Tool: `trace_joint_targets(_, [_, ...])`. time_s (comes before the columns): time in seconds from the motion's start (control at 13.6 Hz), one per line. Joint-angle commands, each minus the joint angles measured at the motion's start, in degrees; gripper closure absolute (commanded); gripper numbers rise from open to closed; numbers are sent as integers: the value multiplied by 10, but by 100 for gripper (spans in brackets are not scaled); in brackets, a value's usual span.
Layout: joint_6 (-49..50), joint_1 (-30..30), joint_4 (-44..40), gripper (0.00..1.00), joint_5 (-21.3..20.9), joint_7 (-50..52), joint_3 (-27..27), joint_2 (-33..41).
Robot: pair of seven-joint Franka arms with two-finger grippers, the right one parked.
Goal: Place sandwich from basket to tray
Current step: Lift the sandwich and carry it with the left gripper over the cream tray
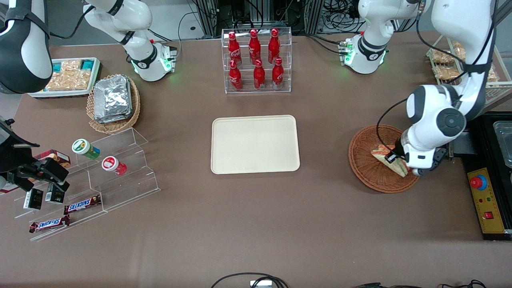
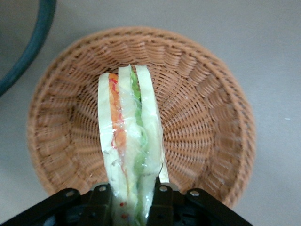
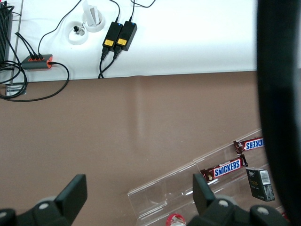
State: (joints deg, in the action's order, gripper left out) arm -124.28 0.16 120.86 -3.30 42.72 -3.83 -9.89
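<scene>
Foil packs (image 1: pixel 113 99) sat in a light basket (image 1: pixel 134 110) toward the parked arm's end. Red bottles (image 1: pixel 255 60) stood in a clear rack, farther from the front camera than the cream tray (image 1: pixel 255 144). Bare brown table (image 1: pixel 324 132) lay between the tray and the reddish basket (image 1: pixel 366 160). Over that basket the gripper (image 2: pixel 134 193) pinched the sandwich (image 2: pixel 129 141) tight between its fingers (image 2: pixel 160 200).

This is a robotics lab staged as a snack shop. Around the cream tray (image 1: pixel 255 144) stand a clear rack of cola bottles (image 1: pixel 256 60), acrylic steps with Snickers bars (image 1: pixel 82 204), cable bundles (image 1: pixel 340 10) and an emergency-stop box (image 1: pixel 485 200).
</scene>
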Motion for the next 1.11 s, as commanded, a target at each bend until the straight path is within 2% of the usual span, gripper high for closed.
trace_joint_targets(0.0, [103, -8, -80, 100, -7, -10, -33, 18])
trace_joint_targets(0.22, [141, -9, -131, 100, 1, -9, -84, 17])
trace_joint_targets(0.59, [143, -9, -146, 100, -12, -10, -203, 14])
trace_joint_targets(0.74, [134, -21, -143, 100, -52, -6, -246, 8])
trace_joint_targets(1.03, [89, -95, -143, 100, -87, 22, -257, -30])
